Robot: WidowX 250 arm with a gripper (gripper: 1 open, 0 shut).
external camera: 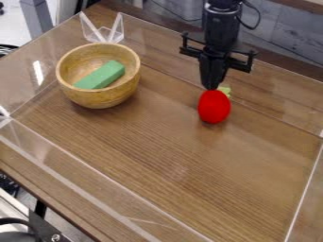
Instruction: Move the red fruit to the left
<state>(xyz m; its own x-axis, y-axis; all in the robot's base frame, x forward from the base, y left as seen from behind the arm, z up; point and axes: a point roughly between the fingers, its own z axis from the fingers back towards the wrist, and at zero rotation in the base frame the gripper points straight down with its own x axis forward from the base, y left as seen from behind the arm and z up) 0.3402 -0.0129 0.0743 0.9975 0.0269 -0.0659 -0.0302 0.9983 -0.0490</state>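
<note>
The wooden bowl [101, 99] sat over on the left side of the picture, toward the far edge of the table [158, 156], with the green rectangular block [101, 76] inside it. The block lay slantwise, its upper end leaning toward the right of the picture. Bare tabletop ran between the bowl and the red fruit [213, 109], and nothing stood in that stretch. The fruit lay on the table right of the picture's middle, well apart from the bowl. Close beyond it came the dark gripper [212, 83], reaching down from the top of the picture, its fingers narrow and drawn together just past the fruit's far end. Whether the tips touched the fruit could not be told. At the near left corner some black cable [19, 223] and dark hardware showed beside the table edge. The fruit's long axis ran roughly from the near side to the far side, up and down in the picture, with its small pale green top [224, 91] at the far end, slightly to the right, and its rounded red end toward the camera.
</note>
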